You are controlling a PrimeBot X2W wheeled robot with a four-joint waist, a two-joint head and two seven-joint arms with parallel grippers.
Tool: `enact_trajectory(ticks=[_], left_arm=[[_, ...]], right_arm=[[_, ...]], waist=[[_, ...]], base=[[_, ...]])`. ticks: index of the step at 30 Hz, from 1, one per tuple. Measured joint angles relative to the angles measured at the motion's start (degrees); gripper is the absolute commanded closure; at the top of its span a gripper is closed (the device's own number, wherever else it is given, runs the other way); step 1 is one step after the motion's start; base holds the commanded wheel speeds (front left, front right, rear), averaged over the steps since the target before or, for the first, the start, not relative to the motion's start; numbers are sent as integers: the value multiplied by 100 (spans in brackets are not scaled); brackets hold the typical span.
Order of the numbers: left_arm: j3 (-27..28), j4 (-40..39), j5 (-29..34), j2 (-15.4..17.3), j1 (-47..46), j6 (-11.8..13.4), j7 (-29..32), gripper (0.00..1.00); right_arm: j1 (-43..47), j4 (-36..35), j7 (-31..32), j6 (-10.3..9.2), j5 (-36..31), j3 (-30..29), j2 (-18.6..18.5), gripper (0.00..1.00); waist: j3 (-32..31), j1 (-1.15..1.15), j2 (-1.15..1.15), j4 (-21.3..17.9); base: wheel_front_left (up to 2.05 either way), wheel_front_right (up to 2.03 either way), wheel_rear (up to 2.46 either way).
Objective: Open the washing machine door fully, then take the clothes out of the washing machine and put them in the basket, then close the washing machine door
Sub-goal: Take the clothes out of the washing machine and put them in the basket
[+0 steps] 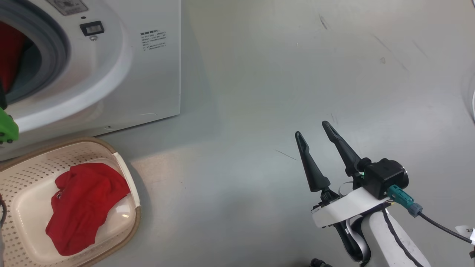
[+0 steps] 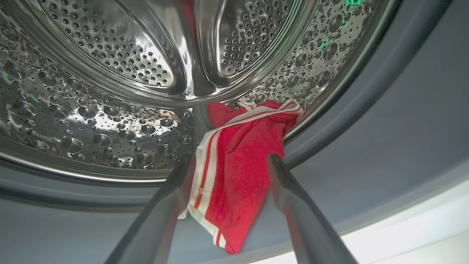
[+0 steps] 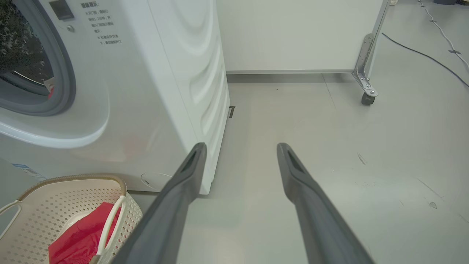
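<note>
Now the unloading step is in hand: the left gripper (image 2: 230, 161) reaches into the washing machine (image 1: 148, 81), fingers spread on either side of a striped red garment (image 2: 238, 190) that hangs from the drum (image 2: 91, 110) over the gasket (image 2: 366, 110). Next, I think, it must pinch this cloth and carry it to the basket (image 1: 37, 163), where one red piece (image 1: 81, 207) lies. The right gripper (image 1: 311, 128) hangs spread and empty.

Bright, even light from overhead. The steel drum (image 2: 110, 110) glints with hard highlights and green reflections, and the near fingers (image 2: 157, 223) are blurred. The floor (image 1: 259, 92) has a soft sheen, shadowed beside the washing machine (image 1: 148, 74). Wrist views bend at the edges.
</note>
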Motion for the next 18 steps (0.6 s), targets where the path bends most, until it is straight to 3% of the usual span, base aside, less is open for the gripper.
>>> enact_trajectory(ticks=[18], left_arm=[[-137,1007,136,323,-1197,60,835,0]], right_arm=[[-304,-99,0,-142,167,368,9,0]], waist=[[442,0,0,-201]], base=[[0,0,0]])
